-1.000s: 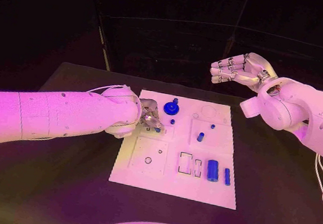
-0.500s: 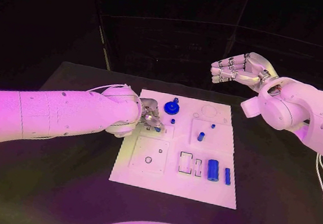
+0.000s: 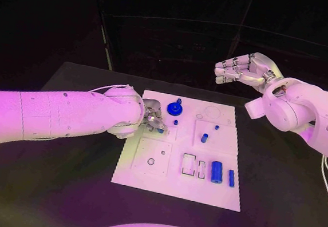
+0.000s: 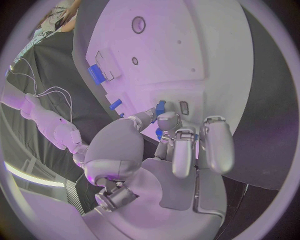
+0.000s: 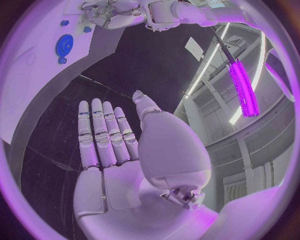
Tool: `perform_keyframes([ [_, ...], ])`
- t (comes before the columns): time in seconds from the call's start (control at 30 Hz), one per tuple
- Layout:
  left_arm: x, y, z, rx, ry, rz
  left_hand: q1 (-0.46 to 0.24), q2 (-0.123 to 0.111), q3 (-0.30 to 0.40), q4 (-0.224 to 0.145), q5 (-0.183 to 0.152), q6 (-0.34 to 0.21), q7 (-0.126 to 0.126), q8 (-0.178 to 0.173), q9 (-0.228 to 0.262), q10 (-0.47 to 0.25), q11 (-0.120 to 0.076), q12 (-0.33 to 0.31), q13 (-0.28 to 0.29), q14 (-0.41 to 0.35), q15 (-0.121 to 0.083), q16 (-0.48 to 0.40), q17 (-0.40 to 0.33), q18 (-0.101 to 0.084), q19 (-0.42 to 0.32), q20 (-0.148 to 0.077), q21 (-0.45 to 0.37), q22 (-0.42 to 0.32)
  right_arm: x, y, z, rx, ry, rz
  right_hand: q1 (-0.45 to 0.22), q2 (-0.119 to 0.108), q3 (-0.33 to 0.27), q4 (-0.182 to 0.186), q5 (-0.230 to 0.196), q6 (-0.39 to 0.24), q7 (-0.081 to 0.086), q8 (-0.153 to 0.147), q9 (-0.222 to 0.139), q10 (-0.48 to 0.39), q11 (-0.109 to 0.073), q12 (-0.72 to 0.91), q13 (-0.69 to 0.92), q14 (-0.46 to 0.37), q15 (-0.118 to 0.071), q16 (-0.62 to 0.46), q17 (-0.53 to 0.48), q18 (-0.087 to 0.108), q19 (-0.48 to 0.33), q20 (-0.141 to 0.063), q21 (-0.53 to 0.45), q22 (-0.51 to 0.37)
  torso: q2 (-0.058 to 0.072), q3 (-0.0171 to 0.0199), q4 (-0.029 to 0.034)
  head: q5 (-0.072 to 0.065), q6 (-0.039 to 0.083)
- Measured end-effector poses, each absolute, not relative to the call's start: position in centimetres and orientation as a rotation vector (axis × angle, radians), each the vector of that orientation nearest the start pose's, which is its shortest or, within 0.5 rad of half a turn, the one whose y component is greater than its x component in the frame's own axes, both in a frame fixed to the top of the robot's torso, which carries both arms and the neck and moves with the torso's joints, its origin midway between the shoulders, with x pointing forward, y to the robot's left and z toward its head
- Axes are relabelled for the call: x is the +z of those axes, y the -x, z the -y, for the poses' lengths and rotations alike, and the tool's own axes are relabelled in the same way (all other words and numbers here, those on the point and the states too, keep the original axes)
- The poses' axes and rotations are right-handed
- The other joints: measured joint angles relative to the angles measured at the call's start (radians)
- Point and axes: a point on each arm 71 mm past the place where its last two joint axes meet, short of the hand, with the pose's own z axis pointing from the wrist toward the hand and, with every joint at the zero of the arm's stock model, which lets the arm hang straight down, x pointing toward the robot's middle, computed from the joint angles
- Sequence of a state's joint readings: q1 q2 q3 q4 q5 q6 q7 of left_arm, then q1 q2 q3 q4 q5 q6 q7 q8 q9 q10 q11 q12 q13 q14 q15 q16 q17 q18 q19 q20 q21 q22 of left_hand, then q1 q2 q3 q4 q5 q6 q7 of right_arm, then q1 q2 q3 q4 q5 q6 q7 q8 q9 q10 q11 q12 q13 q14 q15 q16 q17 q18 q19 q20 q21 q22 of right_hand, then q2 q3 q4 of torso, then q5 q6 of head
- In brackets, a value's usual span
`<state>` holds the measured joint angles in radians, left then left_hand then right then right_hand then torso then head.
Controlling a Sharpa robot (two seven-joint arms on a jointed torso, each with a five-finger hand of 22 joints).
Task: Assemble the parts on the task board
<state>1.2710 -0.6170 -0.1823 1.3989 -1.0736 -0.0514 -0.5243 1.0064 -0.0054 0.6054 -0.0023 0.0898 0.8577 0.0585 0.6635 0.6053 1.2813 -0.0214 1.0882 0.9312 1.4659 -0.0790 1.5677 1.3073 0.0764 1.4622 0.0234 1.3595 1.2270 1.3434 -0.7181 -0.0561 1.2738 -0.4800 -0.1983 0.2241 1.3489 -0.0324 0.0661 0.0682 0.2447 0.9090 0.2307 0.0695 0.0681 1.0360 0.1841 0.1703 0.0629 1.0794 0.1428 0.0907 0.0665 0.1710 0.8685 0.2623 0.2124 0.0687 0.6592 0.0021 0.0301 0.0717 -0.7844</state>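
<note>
Nothing has moved. The left hand [image 3: 151, 121] still pinches a small blue part [image 4: 160, 107] over the white board [image 3: 172, 183], so the hold continues. The right hand [image 3: 242, 69] waits, holding nothing, fingers apart.

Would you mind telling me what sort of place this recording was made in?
Most likely a robotics lab or test cell. A white task board with small blue parts lies on a black table, dark panels stand behind the table, and long tube lights hang from a high ceiling.

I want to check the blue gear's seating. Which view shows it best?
The head view: the gear sits unobstructed at the board's far end. The right wrist view shows it small and distorted; in the left wrist view I cannot pick it out.
</note>
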Motion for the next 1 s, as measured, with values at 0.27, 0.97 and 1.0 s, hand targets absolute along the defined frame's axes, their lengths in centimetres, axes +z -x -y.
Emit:
perform_keyframes([
  [0.27, -23.93, -49.34, -14.55, -0.407, 0.146, -2.231, -0.027, -0.031, 0.010, -0.045, 0.000, 0.009, -0.013, 0.004, -0.007, 0.006, -0.006, 0.000, -0.002, -0.001, -0.007, 0.000, 0.000, 0.000, 0.004, -0.004, 0.005, 0.010, -12.81, -55.00, 20.80, 1.277, -0.569, -1.587, 0.000, 0.000, -0.003, -0.003, 0.000, 0.000, 0.000, 0.000, 0.000, 0.000, 0.000, 0.000, 0.000, 0.000, 0.000, 0.000, 0.000, 0.000, 0.002, -0.002, 0.000, 0.000, 0.000, 0.0005, -0.0001, 0.000, -0.001],
  [0.97, -24.06, -49.48, -14.57, -0.397, 0.147, -2.235, -0.063, -0.045, -0.021, -0.042, 0.000, 0.029, -0.025, 0.008, -0.019, 0.007, -0.007, 0.008, -0.002, -0.001, -0.014, 0.000, 0.000, 0.000, 0.004, -0.004, 0.008, 0.020, -12.80, -54.96, 20.90, 1.276, -0.569, -1.586, 0.000, 0.000, -0.003, -0.003, 0.000, 0.000, 0.000, 0.000, 0.000, 0.000, 0.000, 0.000, 0.000, 0.000, 0.000, 0.000, 0.000, 0.000, 0.004, -0.004, 0.000, 0.000, 0.000, 0.0003, -0.0007, -0.002, -0.003],
  [1.0, -24.06, -49.49, -14.56, -0.397, 0.147, -2.235, -0.062, -0.045, -0.025, -0.038, 0.000, 0.029, -0.025, 0.008, -0.019, 0.007, -0.007, 0.009, -0.002, -0.001, -0.014, 0.000, 0.000, 0.000, 0.004, -0.004, 0.008, 0.021, -12.80, -54.96, 20.90, 1.277, -0.569, -1.586, 0.000, 0.000, -0.003, -0.003, 0.000, 0.000, 0.000, 0.000, 0.000, 0.000, 0.000, 0.000, 0.000, 0.000, 0.000, 0.000, 0.000, 0.000, 0.004, -0.004, 0.000, 0.000, 0.000, 0.0003, -0.0007, -0.003, -0.003],
])
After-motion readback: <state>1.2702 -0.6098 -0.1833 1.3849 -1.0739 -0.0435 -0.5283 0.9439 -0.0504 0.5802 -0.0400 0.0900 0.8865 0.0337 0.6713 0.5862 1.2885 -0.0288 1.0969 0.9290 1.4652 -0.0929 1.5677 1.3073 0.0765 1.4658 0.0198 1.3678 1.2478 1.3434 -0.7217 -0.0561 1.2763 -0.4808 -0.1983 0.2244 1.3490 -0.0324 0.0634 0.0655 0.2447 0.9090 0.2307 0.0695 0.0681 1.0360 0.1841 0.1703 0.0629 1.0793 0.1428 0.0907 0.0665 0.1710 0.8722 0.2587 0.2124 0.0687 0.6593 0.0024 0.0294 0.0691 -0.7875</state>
